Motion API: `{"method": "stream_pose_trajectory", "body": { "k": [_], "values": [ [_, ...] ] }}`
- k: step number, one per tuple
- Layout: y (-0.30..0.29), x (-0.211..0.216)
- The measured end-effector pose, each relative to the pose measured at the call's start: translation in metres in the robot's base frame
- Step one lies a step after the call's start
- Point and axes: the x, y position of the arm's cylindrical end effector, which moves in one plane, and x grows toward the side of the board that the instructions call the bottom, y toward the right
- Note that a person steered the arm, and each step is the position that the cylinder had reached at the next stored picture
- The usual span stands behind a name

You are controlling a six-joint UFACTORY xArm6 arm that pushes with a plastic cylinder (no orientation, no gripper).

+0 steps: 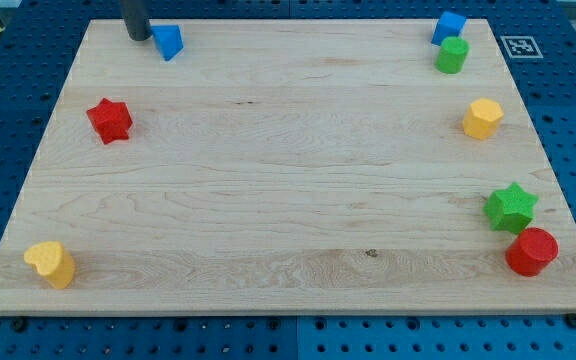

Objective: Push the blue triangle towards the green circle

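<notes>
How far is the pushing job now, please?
Done: my tip stands just left of the blue triangle, at the board's top left. In hand: the push seems about to begin. Left: nearly all; the green circle is far off at the top right.

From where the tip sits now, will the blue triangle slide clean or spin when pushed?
Likely slides easily: the small blue triangular plastic-looking block sits flat on the smooth wooden board. It may well rotate, since my tip is just to the view's left of an angled face. Probably rigid and unlikely to roll or tip.
</notes>
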Motion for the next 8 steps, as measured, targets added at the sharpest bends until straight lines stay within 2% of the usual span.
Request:
{"method": "stream_pose_trajectory", "body": {
  "k": [6,8],
  "values": [
    [0.12,0.08],
    [0.179,0.082]
  ]
}}
